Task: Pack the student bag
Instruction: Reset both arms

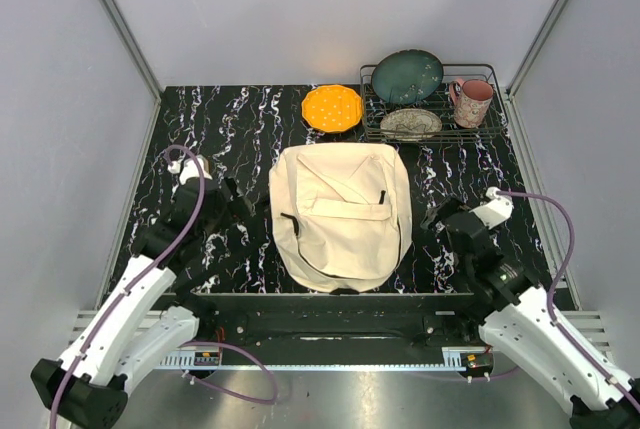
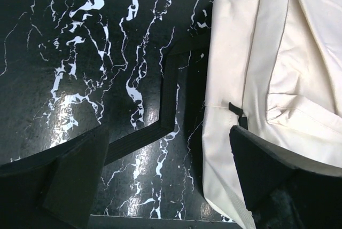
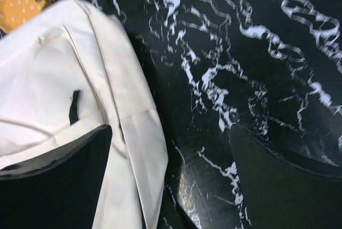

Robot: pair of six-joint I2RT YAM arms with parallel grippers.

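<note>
Student bag [image 1: 340,214] lies flat; left gripper [image 1: 238,201] at 9 o'clock, right gripper [image 1: 432,221] at 3, both gaping, empty. Pinched fabric may slip.

- Top view: bright, even overhead light; soft shadow rims the student bag [image 1: 340,219].
- Left wrist: sharp; glare patch on the glossy table [image 2: 64,117] at lower left; bag fabric near blown out.
- Right wrist: motion blur throughout, marble veins smeared.
</note>
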